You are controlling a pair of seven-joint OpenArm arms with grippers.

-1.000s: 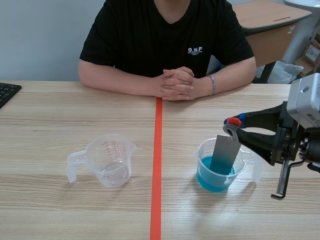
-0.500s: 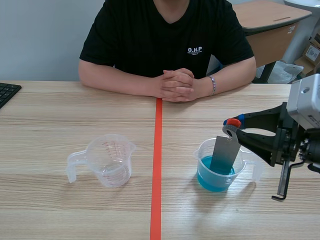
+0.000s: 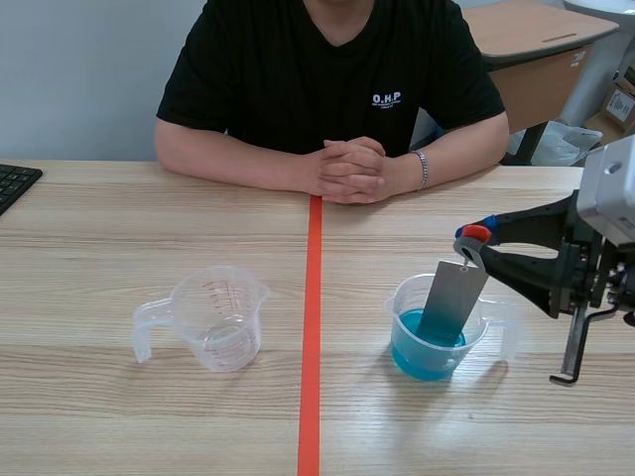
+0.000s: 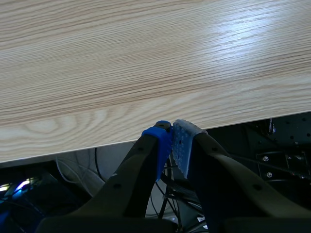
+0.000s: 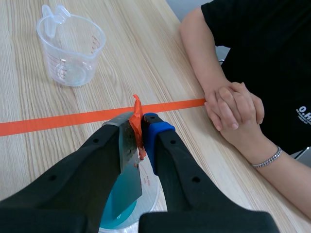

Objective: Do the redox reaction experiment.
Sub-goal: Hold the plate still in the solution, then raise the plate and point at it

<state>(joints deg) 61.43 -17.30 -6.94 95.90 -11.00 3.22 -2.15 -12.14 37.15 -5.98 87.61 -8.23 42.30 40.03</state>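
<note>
Right fingers point(image 3: 521, 278) clamped on strip point(image 3: 451, 297), lower end inside cup point(image 3: 401, 301); left fingers point(image 4: 131, 174) closed, empty. Risk: sideways drag levering cup over, spilling solution point(image 3: 417, 362).

1. Scene view: bright, diffuse light; faint shadow on table point(image 3: 149, 208) at 5 o'clock of blue-filled cup point(image 3: 427, 349).
2. Left wrist view: white glare on table at 1 o'clock of left gripper point(image 4: 171, 138).
3. Right wrist view: metal strip point(image 5: 130, 165) lies shaded within right gripper point(image 5: 144, 127).

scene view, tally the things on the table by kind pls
measuring cups: 2, the empty cup and the blue-liquid cup
metal strip: 1, held in the right claw
keyboard: 1
total: 4
</note>
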